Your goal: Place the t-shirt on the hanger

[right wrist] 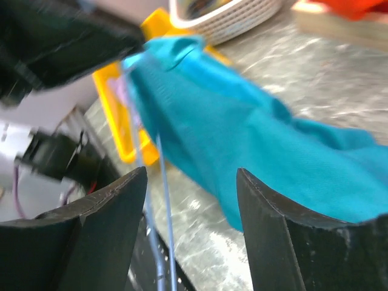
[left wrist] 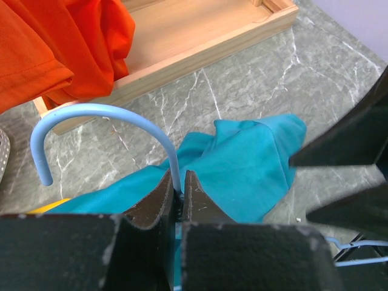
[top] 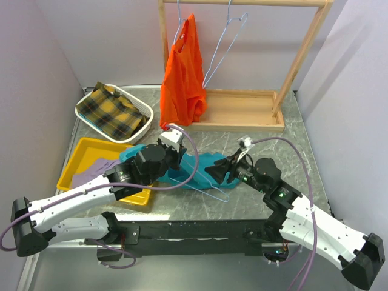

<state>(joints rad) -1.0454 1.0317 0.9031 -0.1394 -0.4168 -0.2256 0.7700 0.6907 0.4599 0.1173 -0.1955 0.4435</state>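
The teal t-shirt [top: 203,163] lies crumpled on the grey table between the two arms. It also shows in the left wrist view [left wrist: 242,163] and the right wrist view [right wrist: 242,133]. My left gripper [top: 174,147] [left wrist: 180,185] is shut on the neck of the pale-blue wire hanger [left wrist: 103,112], just below its hook. The hanger's lower wires [top: 206,189] stick out over the shirt towards the front. My right gripper [top: 212,173] [right wrist: 191,176] is open at the shirt's near right edge, with the hanger wire [right wrist: 165,206] near its fingers.
A wooden rack [top: 242,112] at the back holds an orange garment [top: 182,73] and an empty hanger [top: 227,42]. A white basket [top: 91,121] with plaid cloth stands at back left. A yellow tray [top: 79,151] with lilac cloth [top: 91,173] is at the left.
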